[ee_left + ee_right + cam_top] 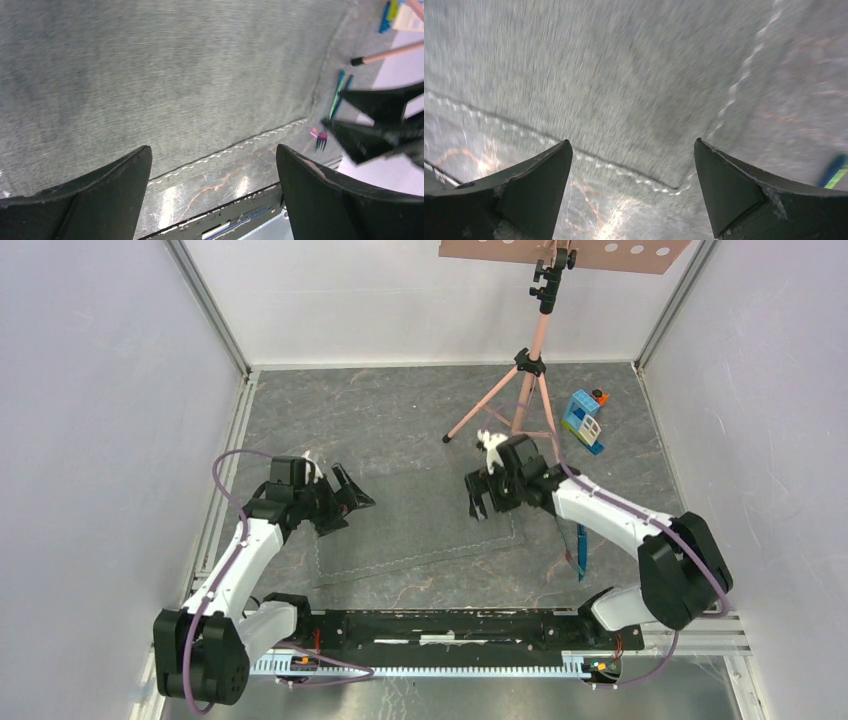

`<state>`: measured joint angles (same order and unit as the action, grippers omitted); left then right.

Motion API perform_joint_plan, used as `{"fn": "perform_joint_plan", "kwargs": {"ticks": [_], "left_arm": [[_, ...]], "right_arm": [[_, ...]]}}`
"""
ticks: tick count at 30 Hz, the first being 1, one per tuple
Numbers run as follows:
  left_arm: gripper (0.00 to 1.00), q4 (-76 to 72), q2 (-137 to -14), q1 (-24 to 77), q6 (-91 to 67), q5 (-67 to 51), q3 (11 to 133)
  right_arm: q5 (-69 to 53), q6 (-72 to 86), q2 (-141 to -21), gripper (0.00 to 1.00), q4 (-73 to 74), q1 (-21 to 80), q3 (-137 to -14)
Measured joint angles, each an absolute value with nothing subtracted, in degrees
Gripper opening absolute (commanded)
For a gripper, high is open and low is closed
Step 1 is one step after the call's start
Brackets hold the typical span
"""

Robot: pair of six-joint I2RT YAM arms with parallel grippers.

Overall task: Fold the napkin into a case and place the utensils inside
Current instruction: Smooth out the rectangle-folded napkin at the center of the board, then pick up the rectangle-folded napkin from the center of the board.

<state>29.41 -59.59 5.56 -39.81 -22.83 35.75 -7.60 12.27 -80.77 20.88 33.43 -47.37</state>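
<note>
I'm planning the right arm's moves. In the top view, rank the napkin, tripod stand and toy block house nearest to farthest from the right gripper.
1. napkin: directly beneath the right gripper, mid-floor.
2. tripod stand: just behind the gripper, its legs spreading toward it.
3. toy block house: farther right, near the back corner.

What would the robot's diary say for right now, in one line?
napkin: spread flat | utensils: outside, beside napkin | left gripper: open above napkin | right gripper: open above napkin

Napkin (420, 525) flat, blue utensils (580, 556) beside
</note>
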Motion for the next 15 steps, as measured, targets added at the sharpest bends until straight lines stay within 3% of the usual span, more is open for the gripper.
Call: {"fn": "perform_joint_plan", "kwargs": {"ticks": [4, 9, 15], "left_arm": [[1.00, 29.2, -57.6, 8.3, -37.6, -25.0, 38.0], [1.00, 30.0, -57.5, 10.9, -34.0, -26.8, 39.9], [1.00, 30.2, -56.8, 11.3, -30.7, -28.3, 40.9]], "right_arm": [[-6.5, 12.6, -84.8, 0.88, 23.9, 28.1, -55.6], [-7.6, 11.6, -93.8, 0.85, 29.2, 22.3, -62.9], [-6.9, 11.5, -99.0, 0.75, 31.2, 21.7, -64.1]]}}
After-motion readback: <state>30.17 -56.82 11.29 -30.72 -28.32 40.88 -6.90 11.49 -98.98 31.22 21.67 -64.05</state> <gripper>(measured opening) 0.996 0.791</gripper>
